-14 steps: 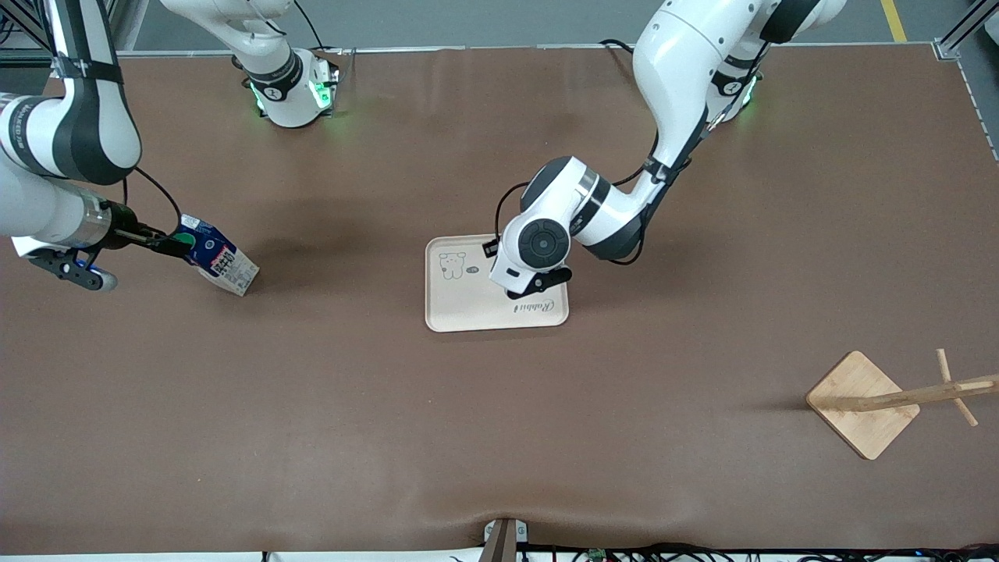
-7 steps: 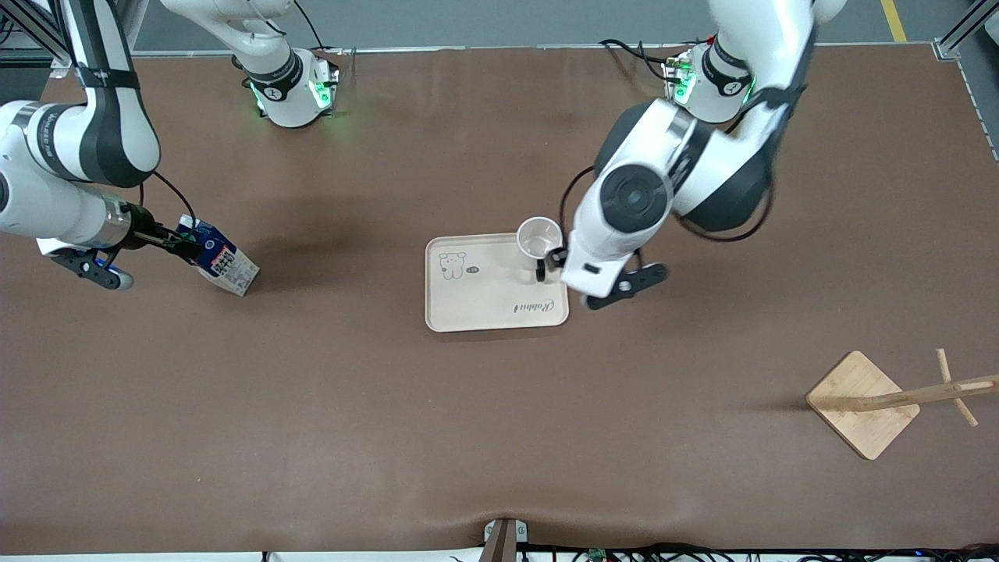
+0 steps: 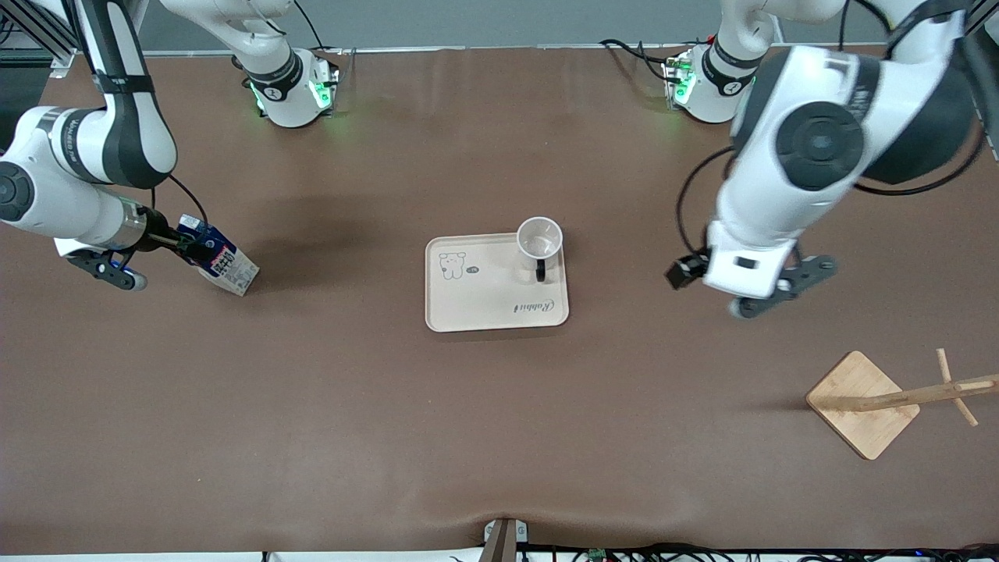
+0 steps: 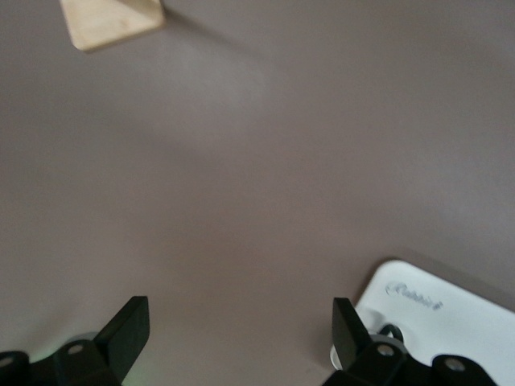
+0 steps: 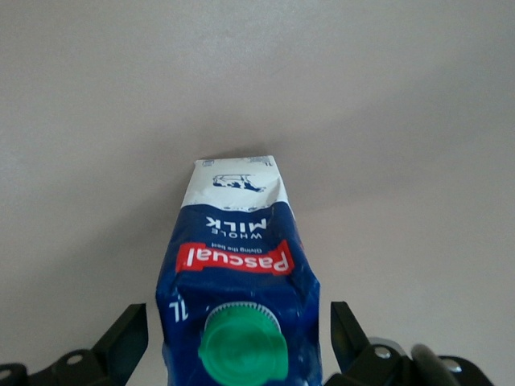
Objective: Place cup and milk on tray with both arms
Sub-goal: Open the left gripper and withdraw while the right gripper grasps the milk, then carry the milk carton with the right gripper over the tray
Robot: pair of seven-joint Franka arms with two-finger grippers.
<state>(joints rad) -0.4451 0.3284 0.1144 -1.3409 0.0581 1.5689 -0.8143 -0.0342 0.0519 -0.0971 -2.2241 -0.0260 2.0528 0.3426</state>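
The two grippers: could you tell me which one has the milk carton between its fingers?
The right gripper: its open fingers flank the milk carton. The left gripper hangs open over bare table beside the tray.

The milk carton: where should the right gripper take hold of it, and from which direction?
Grip the milk carton across its two flat side walls just under the green cap, coming down from above. It stands on the table, and the right gripper's open fingers already straddle its top.
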